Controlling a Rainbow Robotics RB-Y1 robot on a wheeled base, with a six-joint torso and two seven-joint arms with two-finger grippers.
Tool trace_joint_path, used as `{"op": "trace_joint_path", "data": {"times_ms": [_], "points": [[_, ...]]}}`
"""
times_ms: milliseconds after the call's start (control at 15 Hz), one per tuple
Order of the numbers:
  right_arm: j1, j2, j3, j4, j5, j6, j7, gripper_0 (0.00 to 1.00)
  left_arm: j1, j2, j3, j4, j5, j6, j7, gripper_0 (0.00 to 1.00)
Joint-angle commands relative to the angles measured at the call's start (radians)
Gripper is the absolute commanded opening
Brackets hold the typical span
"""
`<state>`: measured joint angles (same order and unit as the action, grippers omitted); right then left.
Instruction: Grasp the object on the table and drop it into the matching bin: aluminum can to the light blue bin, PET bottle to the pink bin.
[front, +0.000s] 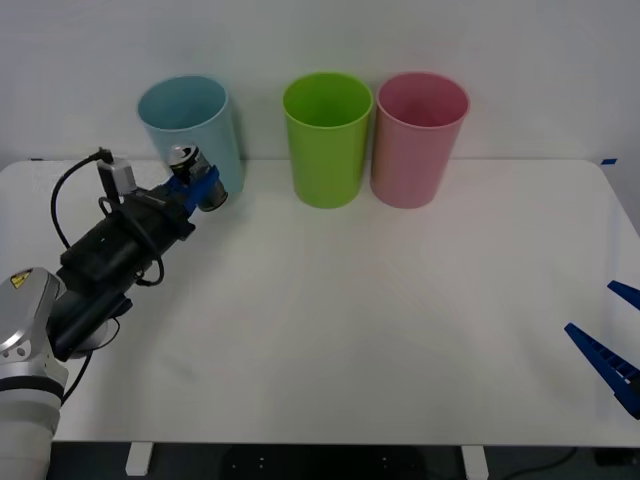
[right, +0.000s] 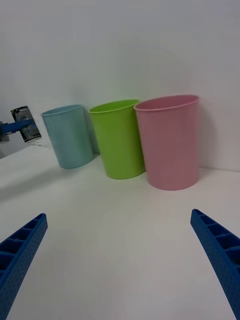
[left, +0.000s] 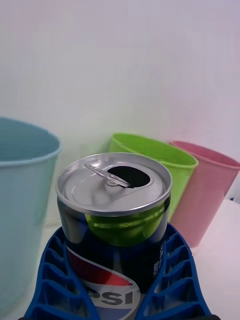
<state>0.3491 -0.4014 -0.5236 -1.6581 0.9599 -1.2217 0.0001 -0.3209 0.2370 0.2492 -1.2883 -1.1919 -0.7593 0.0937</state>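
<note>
Left arm is extended toward the counter's (front: 400, 330) far left corner, left end effector (front: 203, 187) clamped on the can (front: 190, 170), fingers (left: 172, 280) wrapped around its lower body. Can is held off the counter, just in front of the blue bin (front: 190, 125), at about the height of its rim. Long axis near upright, tilted slightly; opened silver top faces up. Right end effector (right: 120, 255) is parked at the near right corner, fingers spread wide, nothing held. Count: one can, three bins in a row along the far edge: blue, green bin (front: 327, 138), pink bin (front: 418, 137).
</note>
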Motion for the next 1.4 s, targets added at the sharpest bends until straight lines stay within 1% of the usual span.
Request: {"op": "trace_joint_path", "data": {"times_ms": [67,133,267,400,533,800,867,1067,1200,1333,1400], "points": [[0.0,0.0,0.0,0.0,0.0,0.0,0.0,1.0,-0.013,0.007,0.013,-0.049,-0.008,0.02,0.09,0.0],[0.0,0.0,0.0,0.0,0.0,0.0,0.0,1.0,-0.03,0.008,0.019,-0.049,-0.011,0.026,0.103,0.0],[0.0,0.0,0.0,0.0,0.0,0.0,0.0,1.0,-0.069,0.007,0.036,-0.049,-0.046,0.051,0.123,0.0],[0.0,0.0,0.0,0.0,0.0,0.0,0.0,1.0,-0.116,0.015,0.039,-0.049,-0.075,0.112,0.187,0.0],[0.0,0.0,0.0,0.0,0.0,0.0,0.0,1.0,-0.147,0.018,0.039,-0.048,-0.086,0.167,0.198,0.0],[0.0,0.0,0.0,0.0,0.0,0.0,0.0,1.0,-0.207,0.016,0.028,-0.043,-0.137,0.296,0.233,0.0],[0.0,0.0,0.0,0.0,0.0,0.0,0.0,1.0,-0.222,0.018,0.025,-0.029,-0.149,0.324,0.236,0.0],[0.0,0.0,0.0,0.0,0.0,0.0,0.0,1.0,-0.287,0.018,0.032,0.044,-0.184,0.359,0.233,0.0],[0.0,0.0,0.0,0.0,0.0,0.0,0.0,1.0,-0.337,0.018,0.042,0.107,-0.232,0.377,0.224,0.0],[0.0,0.0,0.0,0.0,0.0,0.0,0.0,1.0,-0.392,0.018,0.062,0.176,-0.29,0.39,0.192,0.0],[0.0,0.0,0.0,0.0,0.0,0.0,0.0,1.0,-0.423,0.016,0.076,0.218,-0.314,0.399,0.141,0.0]]}}
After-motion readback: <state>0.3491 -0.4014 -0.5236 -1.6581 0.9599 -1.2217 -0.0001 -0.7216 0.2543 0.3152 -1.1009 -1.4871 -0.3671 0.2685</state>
